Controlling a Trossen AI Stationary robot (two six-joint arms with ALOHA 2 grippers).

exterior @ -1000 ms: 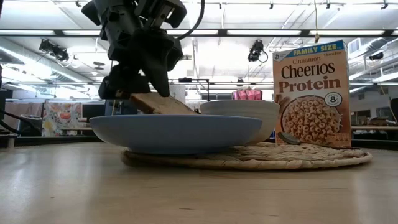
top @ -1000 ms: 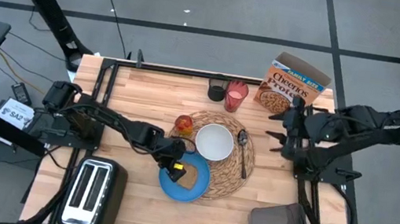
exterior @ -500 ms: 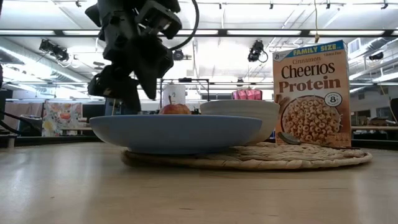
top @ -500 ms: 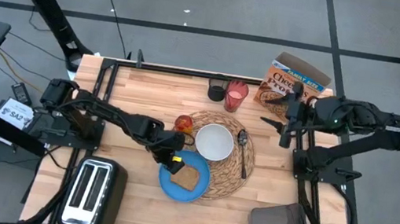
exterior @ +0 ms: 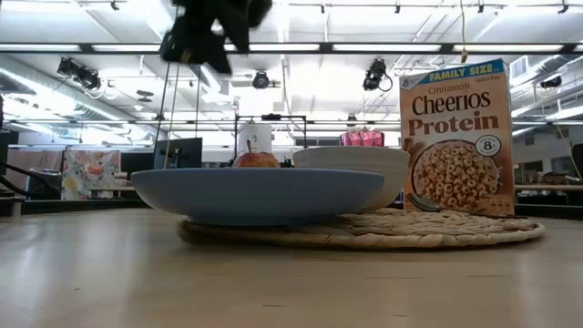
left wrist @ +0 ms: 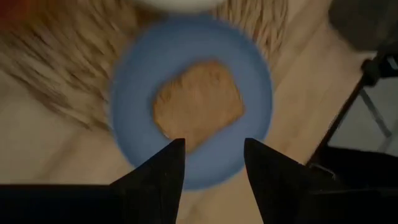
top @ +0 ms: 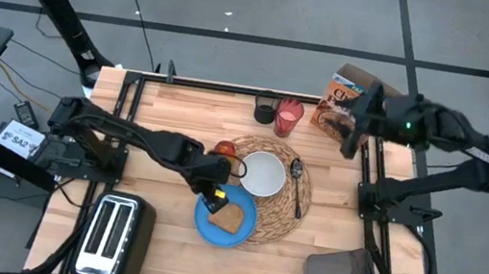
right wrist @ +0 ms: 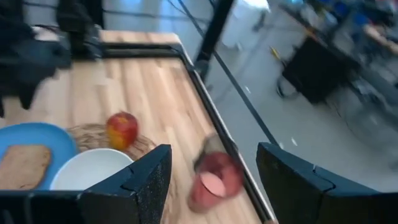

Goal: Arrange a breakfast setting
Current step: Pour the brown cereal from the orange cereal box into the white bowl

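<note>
Both my arms are matte black, built of chunky jointed segments. My left arm [top: 142, 141] carries a yellow tag by its wrist and a thin black cable looping beside it; my right arm [top: 439, 132] shows a small green light. Each wrist ends in two dark, flat, tapering fingers [left wrist: 163, 180]

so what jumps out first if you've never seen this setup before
The blue plate with a brown toast slice on it, overlapping the near-left edge of the round woven straw placemat. The open left gripper hangs above the plate. The tall orange Cheerios box stands at the table's far right.
</note>
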